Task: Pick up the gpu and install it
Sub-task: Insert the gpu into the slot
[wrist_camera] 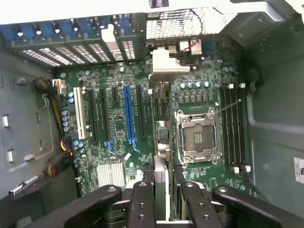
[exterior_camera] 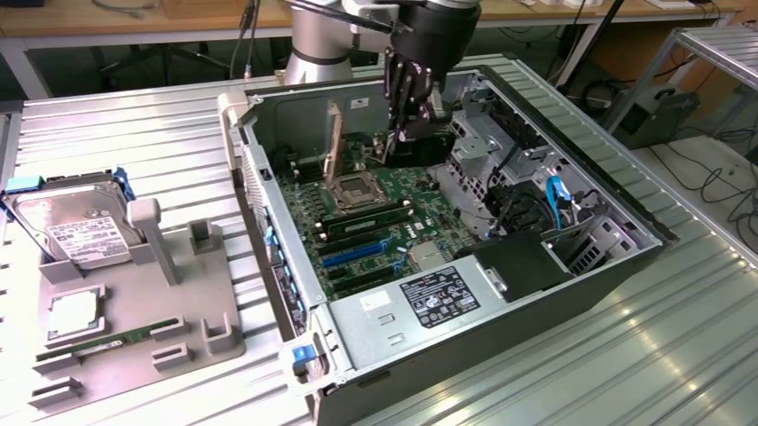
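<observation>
The gripper [wrist_camera: 162, 192] sits closest to the wrist camera, its black linkage straddling one end of the gpu [wrist_camera: 161, 142], which shows edge-on as a thin upright card. The card runs away from the gripper to its silvery bracket [wrist_camera: 169, 61] at the case's slotted rear wall [wrist_camera: 71, 47]. The gripper is most likely pinching the card, not merely standing around it. One side of the card lies just beside a black slot [wrist_camera: 142, 114], with one long blue slot [wrist_camera: 128, 111] and one white slot [wrist_camera: 79, 114] beyond. The other side faces the single CPU socket [wrist_camera: 197, 133], with a narrow strip of bare board between.

In the exterior view, from its left: a grey holder [exterior_camera: 190, 328] on the ribbed metal surface [exterior_camera: 142, 124] carries one hard drive [exterior_camera: 71, 226], one processor chip [exterior_camera: 74, 312] and one RAM stick [exterior_camera: 101, 342]. Next comes the open computer case [exterior_camera: 266, 266]. Inside, the gpu [exterior_camera: 335, 138] shows as a tan-brown upright strip before the far wall [exterior_camera: 296, 120], near the CPU socket [exterior_camera: 355, 191]. The gripper [exterior_camera: 414, 151] hangs just to the exterior view's right of it, close to the drive cage [exterior_camera: 474, 151], with little room there. One power supply [exterior_camera: 427, 297] fills the near corner.
</observation>
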